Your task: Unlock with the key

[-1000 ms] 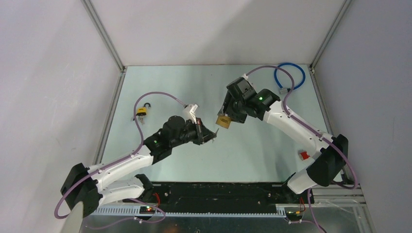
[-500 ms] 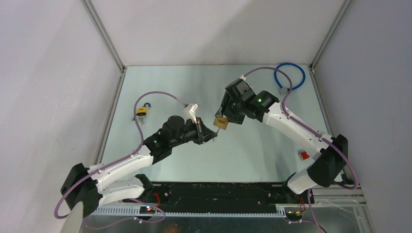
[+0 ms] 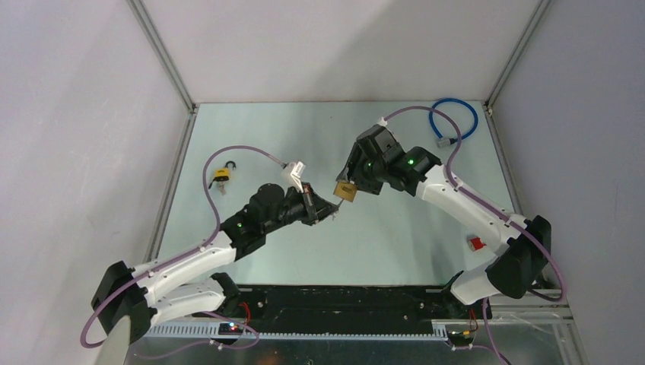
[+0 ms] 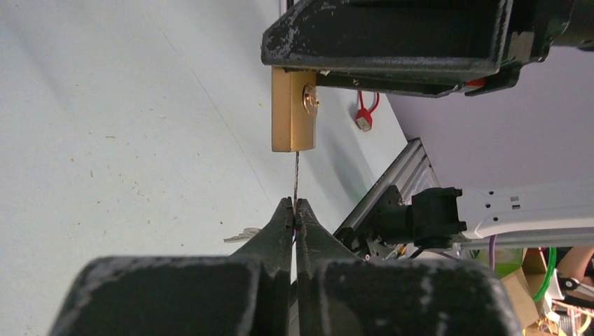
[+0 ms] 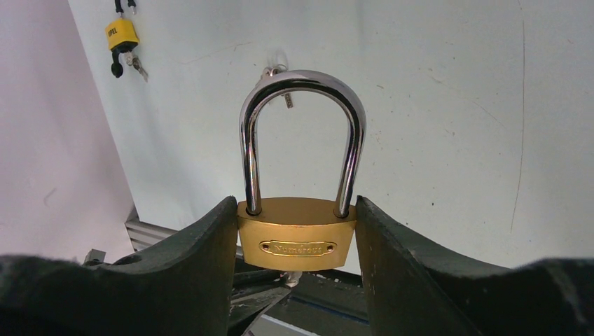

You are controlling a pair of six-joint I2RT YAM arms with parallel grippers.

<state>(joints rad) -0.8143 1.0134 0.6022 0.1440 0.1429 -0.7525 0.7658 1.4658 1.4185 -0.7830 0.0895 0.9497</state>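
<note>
My right gripper (image 3: 351, 182) grips a brass padlock (image 5: 296, 232) with a closed silver shackle (image 5: 301, 133); it holds the lock above the table middle, keyway end toward the left arm. The padlock also shows in the top view (image 3: 345, 191) and the left wrist view (image 4: 293, 109). My left gripper (image 4: 295, 205) is shut on a thin key (image 4: 296, 175) seen edge-on; its blade tip reaches the padlock's underside. In the top view the left gripper (image 3: 332, 207) sits just left of and below the lock.
A yellow padlock with keys (image 3: 222, 176) lies at the table's left, also in the right wrist view (image 5: 121, 36). A blue cable coil (image 3: 453, 120) lies at the back right. A small red object (image 3: 476, 243) sits by the right arm. A key ring (image 5: 277, 75) lies on the table.
The left gripper with the key has moved up toward the padlock. The right gripper has shifted the padlock slightly left toward it, so key and lock are now together.
</note>
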